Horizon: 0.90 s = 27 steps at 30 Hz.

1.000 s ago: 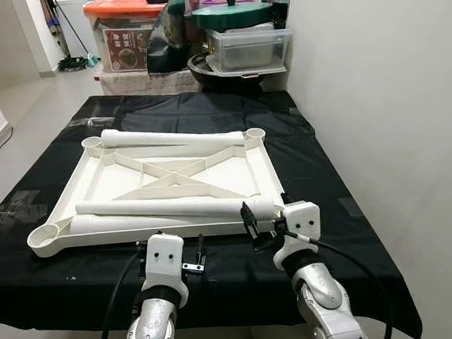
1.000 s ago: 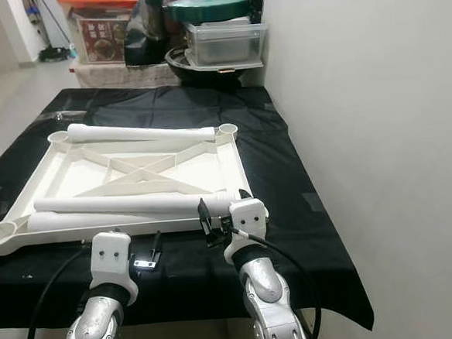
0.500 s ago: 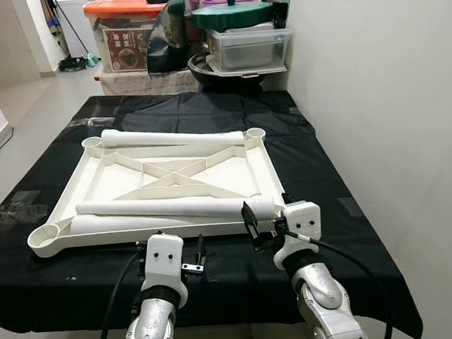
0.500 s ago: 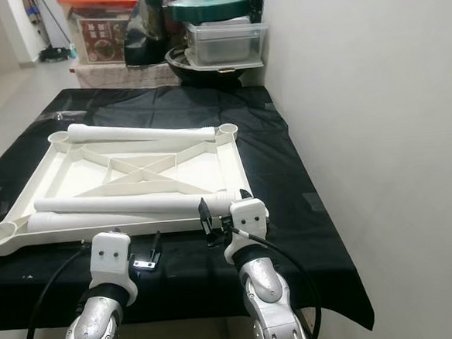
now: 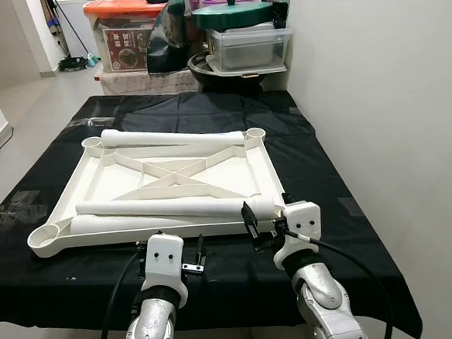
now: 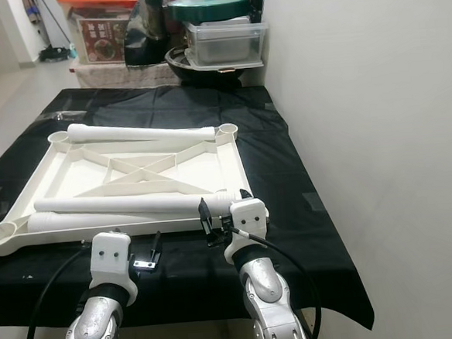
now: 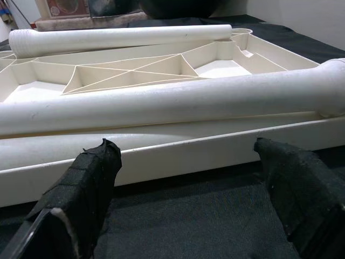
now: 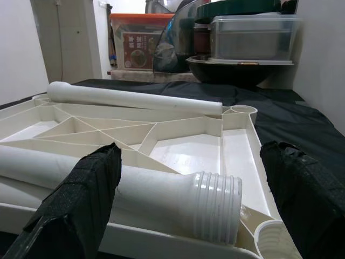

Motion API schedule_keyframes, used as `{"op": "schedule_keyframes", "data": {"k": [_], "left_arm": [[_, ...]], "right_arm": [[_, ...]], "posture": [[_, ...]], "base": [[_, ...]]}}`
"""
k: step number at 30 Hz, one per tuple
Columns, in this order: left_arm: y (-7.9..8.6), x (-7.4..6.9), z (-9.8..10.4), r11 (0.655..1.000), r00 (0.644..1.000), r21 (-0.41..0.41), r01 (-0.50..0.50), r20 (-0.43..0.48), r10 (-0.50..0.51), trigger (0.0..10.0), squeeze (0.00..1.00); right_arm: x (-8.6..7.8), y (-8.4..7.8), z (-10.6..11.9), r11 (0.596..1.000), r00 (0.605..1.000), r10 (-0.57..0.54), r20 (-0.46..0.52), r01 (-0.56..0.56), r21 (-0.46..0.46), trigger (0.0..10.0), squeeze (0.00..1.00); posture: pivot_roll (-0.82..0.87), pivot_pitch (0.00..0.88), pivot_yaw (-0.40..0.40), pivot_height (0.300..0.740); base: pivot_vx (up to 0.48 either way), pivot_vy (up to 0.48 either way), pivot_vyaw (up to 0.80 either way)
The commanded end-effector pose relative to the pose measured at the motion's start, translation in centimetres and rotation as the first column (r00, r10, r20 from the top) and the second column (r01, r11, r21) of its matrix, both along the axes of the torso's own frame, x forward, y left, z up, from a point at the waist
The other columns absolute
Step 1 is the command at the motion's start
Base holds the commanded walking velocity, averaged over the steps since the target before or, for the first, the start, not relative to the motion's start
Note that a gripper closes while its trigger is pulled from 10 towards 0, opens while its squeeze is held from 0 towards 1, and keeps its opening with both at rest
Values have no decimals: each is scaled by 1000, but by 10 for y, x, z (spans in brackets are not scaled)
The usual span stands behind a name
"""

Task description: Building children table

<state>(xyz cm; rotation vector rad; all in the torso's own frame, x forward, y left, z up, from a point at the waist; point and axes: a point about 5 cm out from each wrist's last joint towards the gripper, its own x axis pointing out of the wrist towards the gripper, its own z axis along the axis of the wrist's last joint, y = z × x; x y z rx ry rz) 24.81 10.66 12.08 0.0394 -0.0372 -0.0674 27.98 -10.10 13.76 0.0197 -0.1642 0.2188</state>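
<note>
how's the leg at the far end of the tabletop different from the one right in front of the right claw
The far leg lies along the far rim of the upturned tabletop, between its two far corner sockets. The near leg lies across the ribbed underside near the front rim, its threaded end right before the open right claw. The far leg sits farther from both claws. Both are white tubes lying flat.
</note>
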Motion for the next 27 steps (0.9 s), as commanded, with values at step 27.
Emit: {"op": "schedule_keyframes", "data": {"k": [27], "left_arm": [[-1,0,-2,1000,1000,-1,-2,-11,2,10000,0]], "right_arm": [[0,5,-3,1000,1000,16,-26,-16,20,10000,0]], "posture": [[140,0,-46,740]], "base": [[0,0,0]]}}
